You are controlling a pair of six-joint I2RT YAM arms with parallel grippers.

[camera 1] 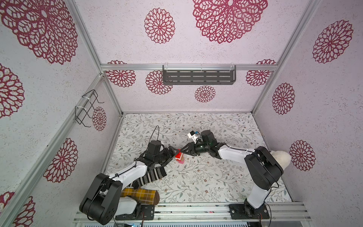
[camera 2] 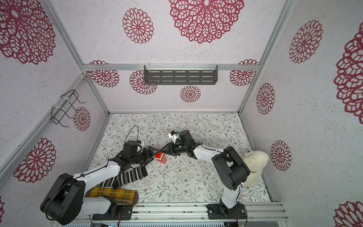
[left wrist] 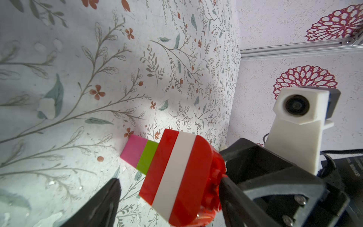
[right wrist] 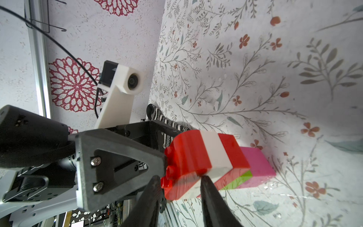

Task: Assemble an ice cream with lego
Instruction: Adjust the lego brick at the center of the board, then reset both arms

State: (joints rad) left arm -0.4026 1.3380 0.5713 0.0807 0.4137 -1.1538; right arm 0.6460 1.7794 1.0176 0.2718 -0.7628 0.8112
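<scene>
The ice cream is a joined lego stack of red, white and red layers on a green and pink stem. It leans mid-table with its pink end on the floral table. My right gripper is shut on the top red brick, one finger on its studded face. My left gripper is open around the wide layers. One of its fingers stands apart from the stack and the other lies by the studded end.
A striped sock lies under the left arm, and a yellow plaid sock lies by its base. A white plush toy sits behind the right arm's elbow. A wire rack hangs on the left wall and a dark shelf on the back wall.
</scene>
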